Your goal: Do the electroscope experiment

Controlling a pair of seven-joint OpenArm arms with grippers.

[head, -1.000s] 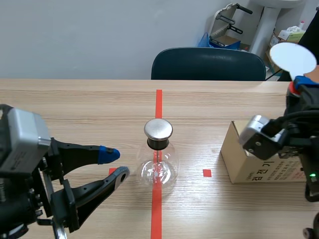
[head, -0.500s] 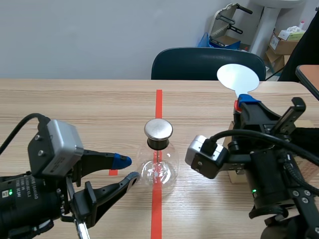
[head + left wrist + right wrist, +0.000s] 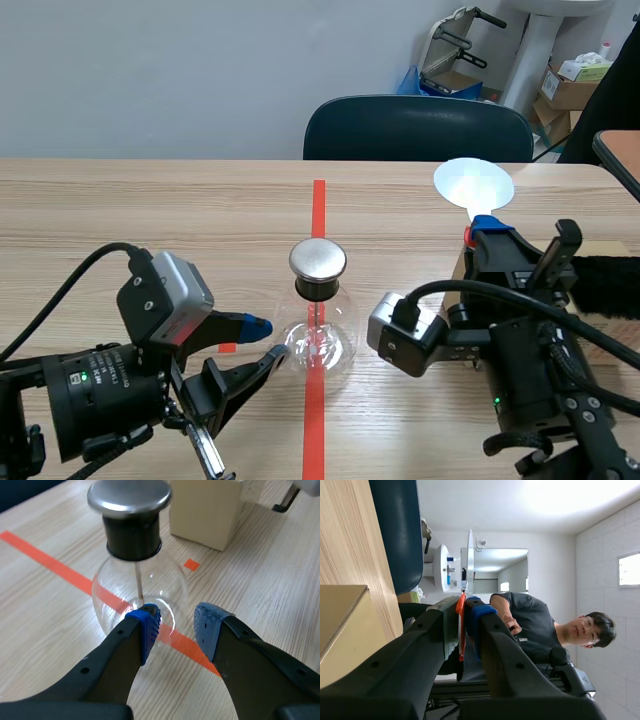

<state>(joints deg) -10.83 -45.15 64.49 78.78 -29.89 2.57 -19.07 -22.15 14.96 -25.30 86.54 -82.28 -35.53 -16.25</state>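
Nearest, low on the near side: left jaws parted partway and gripping nothing, blue pads (image 3: 146,625) set against the foot of the electroscope (image 3: 135,575), one pad at or touching the glass bulb, the other just beside it.

Upright at the middle of the counter (image 3: 150,210), on the orange-red tape line (image 3: 318,205): clear round flask, black stopper, flat metal cap (image 3: 318,259), thin rod running down inside.

Further out: right jaws clamped on the orange-red handle of a white disc paddle (image 3: 474,184), held raised and level, well apart from the cap. Behind that arm, a cardboard box (image 3: 205,510). Beyond the counter, a dark chair (image 3: 418,128).

Probably the approach step: flask about to be steadied, disc not yet brought to the cap. Next, most likely: close gently on the bulb without tipping it, then carry the disc across and lower it near or onto the cap.
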